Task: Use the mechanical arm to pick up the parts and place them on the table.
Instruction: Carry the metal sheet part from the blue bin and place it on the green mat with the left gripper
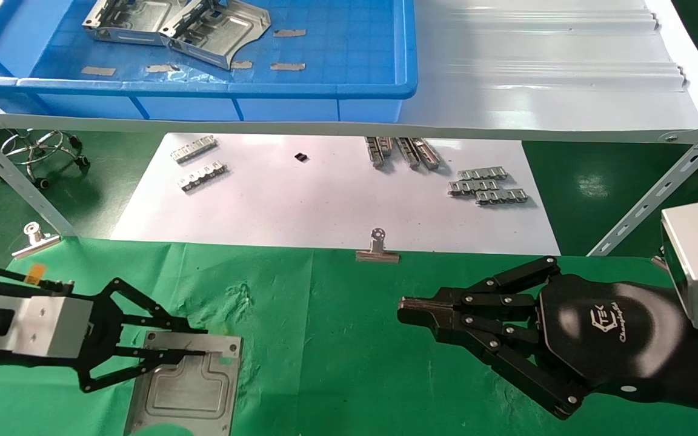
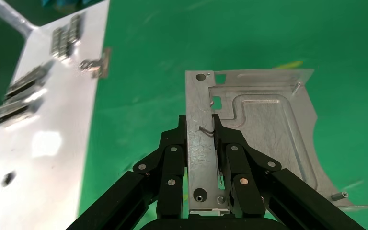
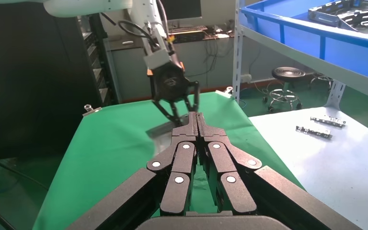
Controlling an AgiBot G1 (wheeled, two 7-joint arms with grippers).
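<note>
Pinching the top edge of a part [image 1: 186,387] with my left gripper [image 1: 194,346], I see the plate hanging above the table [image 1: 325,339] near its front-left corner. My right gripper [image 1: 412,312] hovers over the cloth toward the right edge, fingers pressed together. Two more parts [image 1: 179,27] sit in the blue tray [image 1: 349,66].

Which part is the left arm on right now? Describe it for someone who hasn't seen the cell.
Above the green table, nearest the robot, the left gripper is shut on a flat silver plate. Unlike the two parts up in the blue tray, it hangs alone above the cloth.
</note>
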